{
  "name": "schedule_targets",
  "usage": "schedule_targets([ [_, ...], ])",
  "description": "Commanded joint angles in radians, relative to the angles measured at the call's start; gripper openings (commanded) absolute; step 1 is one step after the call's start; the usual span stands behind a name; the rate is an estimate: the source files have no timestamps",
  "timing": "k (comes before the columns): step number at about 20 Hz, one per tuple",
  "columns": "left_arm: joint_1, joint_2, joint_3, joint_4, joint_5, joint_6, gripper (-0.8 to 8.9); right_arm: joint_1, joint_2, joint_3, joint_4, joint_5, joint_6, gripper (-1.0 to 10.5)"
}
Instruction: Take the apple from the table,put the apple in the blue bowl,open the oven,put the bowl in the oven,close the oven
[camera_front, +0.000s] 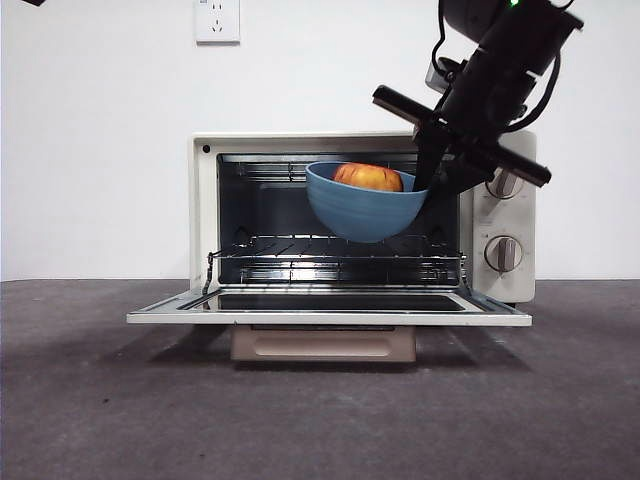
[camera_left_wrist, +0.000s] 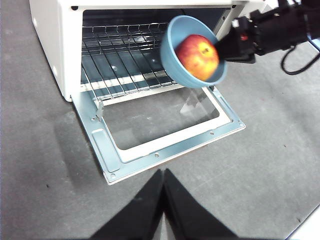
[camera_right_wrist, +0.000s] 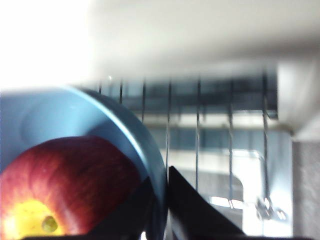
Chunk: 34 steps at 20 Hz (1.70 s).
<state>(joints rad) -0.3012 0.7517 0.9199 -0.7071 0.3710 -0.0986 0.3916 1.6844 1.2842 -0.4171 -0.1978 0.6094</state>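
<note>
White wall, socket upper left; dark grey table (camera_front: 100, 400) below. Oven (camera_front: 205, 220) centre frame, door dropped flat. Step: bowl into oven. Right gripper (camera_front: 432, 175) pinches blue bowl (camera_front: 360, 215) rim, right of centre, bowl airborne above rack, mouth tilted. Apple (camera_front: 368, 177) inside, stem end up. Next: carry inward, lower level. Left gripper (camera_left_wrist: 163, 175) pressed together, idle.

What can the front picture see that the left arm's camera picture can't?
Only the front view shows the oven's two knobs, the wall socket and the bowl's underside hanging above the rack.

Only the left wrist view shows the left tool, shut and waiting over the table, and the apple's whole top.

Both show the oven with its door open, and the right tool holding the blue bowl by its rim, the apple inside.
</note>
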Motion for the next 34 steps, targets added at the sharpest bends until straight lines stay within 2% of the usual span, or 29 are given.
schedule_targets([
  [1,-0.002,0.005,0.008,0.007,0.003,0.009,0.07,0.005,0.030,0.029,0.047,0.013,0.050,0.0],
  [9,-0.002,0.005,0.008,0.003,0.003,0.009,0.07,0.005,0.062,0.029,0.102,0.097,0.092,0.0],
  [13,-0.002,0.005,0.008,-0.001,0.003,0.009,0.07,0.006,0.068,0.029,0.110,0.097,0.098,0.1],
  [17,-0.002,0.005,0.008,-0.006,0.003,0.009,0.07,0.006,0.068,0.029,0.121,0.101,0.116,1.5],
  [25,-0.002,0.005,0.008,-0.012,0.003,0.009,0.07,0.019,0.065,0.029,0.141,0.094,0.112,2.0],
  [34,-0.002,0.006,0.008,-0.011,0.003,0.013,0.07,0.019,0.009,0.031,0.127,0.093,0.089,2.0],
])
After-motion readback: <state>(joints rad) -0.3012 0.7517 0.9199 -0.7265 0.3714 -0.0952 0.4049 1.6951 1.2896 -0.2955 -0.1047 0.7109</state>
